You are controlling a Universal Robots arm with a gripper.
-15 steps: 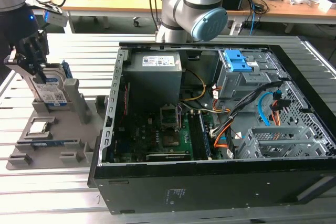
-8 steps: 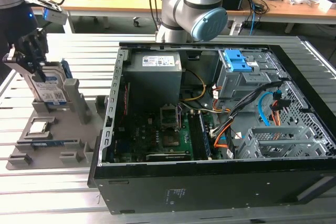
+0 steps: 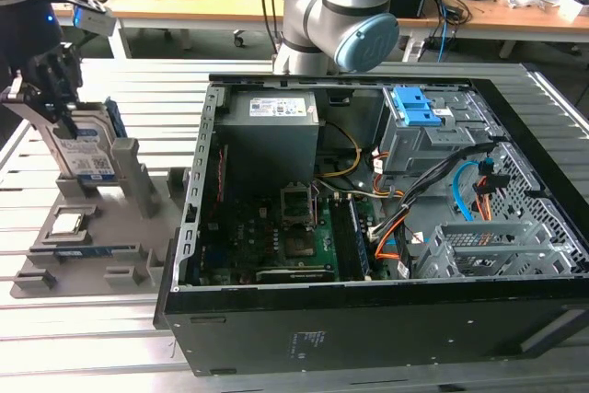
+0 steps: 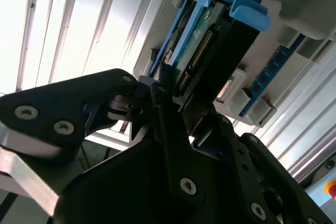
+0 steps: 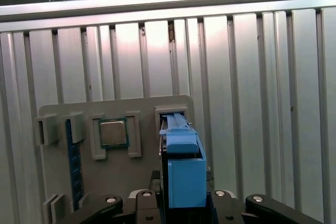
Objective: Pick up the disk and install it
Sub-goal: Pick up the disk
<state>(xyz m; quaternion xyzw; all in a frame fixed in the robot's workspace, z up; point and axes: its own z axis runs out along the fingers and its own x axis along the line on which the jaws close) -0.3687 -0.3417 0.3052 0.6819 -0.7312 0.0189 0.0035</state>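
The disk [image 3: 89, 152], a silver drive with a white-and-blue label in a bright blue bracket, stands on edge in the grey holder [image 3: 110, 227] at the exterior view's left. My gripper [image 3: 57, 103] reaches down over its top, with black fingers [image 4: 161, 109] pressed against both of its sides. In the second wrist view the disk [image 4: 220, 40] runs between the fingers with its connector edge showing. The first wrist view looks along its blue bracket [image 5: 185, 174], clamped at my gripper [image 5: 184, 205]. The disk still rests in the holder's slot.
The open computer case [image 3: 368, 329] lies at the centre and the exterior view's right. Inside is a grey drive bay [image 3: 428, 149] with a blue latch [image 3: 414, 108] and cables [image 3: 460, 195]. The holder also carries a square silver chip [image 5: 113, 132] and a blue memory stick [image 5: 71, 163]. The arm's base [image 3: 340, 16] stands behind the case.
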